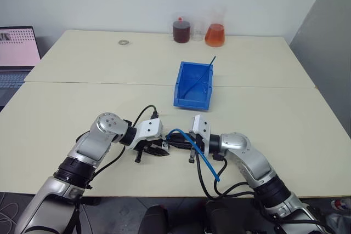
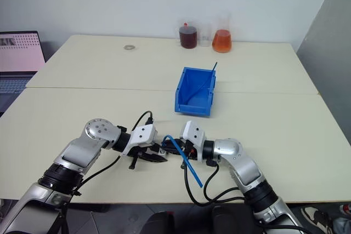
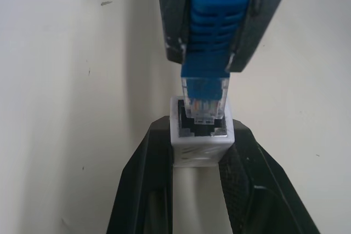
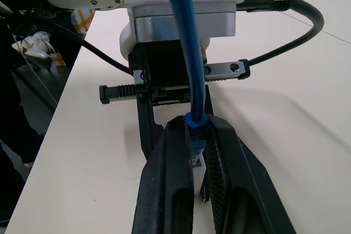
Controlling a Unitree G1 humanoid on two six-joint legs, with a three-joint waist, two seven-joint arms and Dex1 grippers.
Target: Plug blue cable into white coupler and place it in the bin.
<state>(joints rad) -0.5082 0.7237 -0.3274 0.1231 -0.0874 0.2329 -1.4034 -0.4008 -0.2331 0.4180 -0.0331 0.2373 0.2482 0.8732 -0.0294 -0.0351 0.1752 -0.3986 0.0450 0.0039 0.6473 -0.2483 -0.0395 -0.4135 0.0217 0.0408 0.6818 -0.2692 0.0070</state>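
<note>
Close-up: blue cable (image 3: 207, 36) plug entering white coupler (image 3: 201, 135).

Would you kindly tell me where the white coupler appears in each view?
Left eye: the coupler sits low, centre-left, between the two tools.
Right eye: low centre, again between the tools.
Left wrist: centre, in the left tool's fingers.
Right wrist: mostly hidden behind the plug.
Shared landmark: the blue cable.

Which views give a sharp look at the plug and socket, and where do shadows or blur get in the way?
Left wrist view: white coupler and clear plug sharp, evenly lit. Right wrist view: plug shaded between dark fingers. Eye views: soft table shadows, no glare.
</note>
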